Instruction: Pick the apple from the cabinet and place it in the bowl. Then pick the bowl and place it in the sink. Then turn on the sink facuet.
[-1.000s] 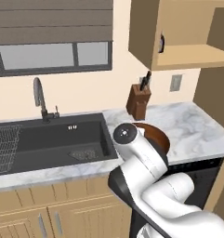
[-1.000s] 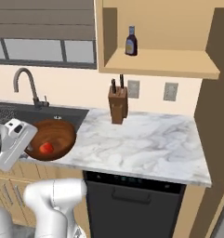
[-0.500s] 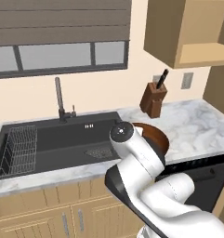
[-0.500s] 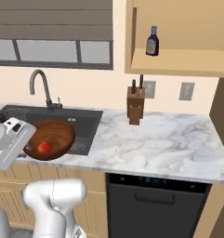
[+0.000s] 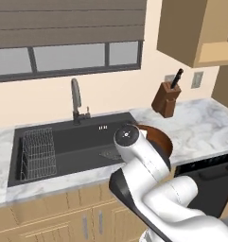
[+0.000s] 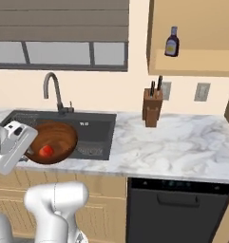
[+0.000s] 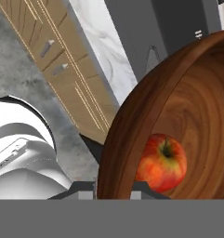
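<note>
My gripper [image 7: 112, 188] is shut on the near rim of the bowl [image 7: 132, 135], a wide dark reddish-brown wooden one held above the counter's front edge. The small red apple [image 7: 161, 161] lies inside it. From the right base view the bowl [image 6: 54, 140] with the apple [image 6: 46, 151] hangs over the near part of the sink [image 6: 94, 129], with the gripper [image 6: 29, 146] at its left rim. The arm hides most of the bowl [image 5: 159, 140] in the left base view. The sink faucet [image 5: 76, 97] stands behind the dark basin [image 5: 73, 144]. The tan cabinet [image 6: 196, 42] hangs at upper right.
A knife block [image 6: 151, 107] stands on the marble counter [image 6: 182, 147] right of the sink. A dark bottle [image 6: 171, 42] sits on the cabinet shelf. A wire rack [image 5: 37, 152] fills the basin's left end. A black dishwasher [image 6: 177, 204] and wooden drawer fronts [image 7: 62, 69] lie below.
The whole picture has shifted right in both base views, so the camera has moved left along the counter. The bowl with the apple stays in the gripper.
</note>
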Robot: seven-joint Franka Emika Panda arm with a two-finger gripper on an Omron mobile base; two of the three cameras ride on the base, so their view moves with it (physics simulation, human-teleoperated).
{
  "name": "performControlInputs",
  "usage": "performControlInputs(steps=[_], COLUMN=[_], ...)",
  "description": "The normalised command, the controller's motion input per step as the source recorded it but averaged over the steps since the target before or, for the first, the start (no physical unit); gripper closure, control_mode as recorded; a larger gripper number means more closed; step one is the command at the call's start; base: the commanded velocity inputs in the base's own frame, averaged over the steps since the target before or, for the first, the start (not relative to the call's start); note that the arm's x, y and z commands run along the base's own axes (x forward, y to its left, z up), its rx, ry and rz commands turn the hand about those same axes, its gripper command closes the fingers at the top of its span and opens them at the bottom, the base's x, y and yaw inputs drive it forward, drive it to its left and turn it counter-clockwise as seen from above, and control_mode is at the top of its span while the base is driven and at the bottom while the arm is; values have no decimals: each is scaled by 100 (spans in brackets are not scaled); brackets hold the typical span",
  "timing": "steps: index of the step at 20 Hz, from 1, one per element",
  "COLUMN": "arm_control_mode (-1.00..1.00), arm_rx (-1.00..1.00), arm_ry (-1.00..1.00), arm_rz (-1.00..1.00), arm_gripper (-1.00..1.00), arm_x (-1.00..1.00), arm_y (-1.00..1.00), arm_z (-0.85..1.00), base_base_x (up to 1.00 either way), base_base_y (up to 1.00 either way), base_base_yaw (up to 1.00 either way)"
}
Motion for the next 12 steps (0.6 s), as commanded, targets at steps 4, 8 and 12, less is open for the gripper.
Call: performControlInputs(steps=[4,8,12], arm_control_mode=[100,100,100], arm_rx=[0,0,0], arm_ry=[0,0,0], arm_rz=[0,0,0], arm_gripper=[100,100,100], arm_x=[0,0,0], arm_y=[0,0,0], arm_z=[0,0,0], base_base_x=[44,60,37], base_base_y=[52,31,37], base_base_yaw=[-15,-22,-21])
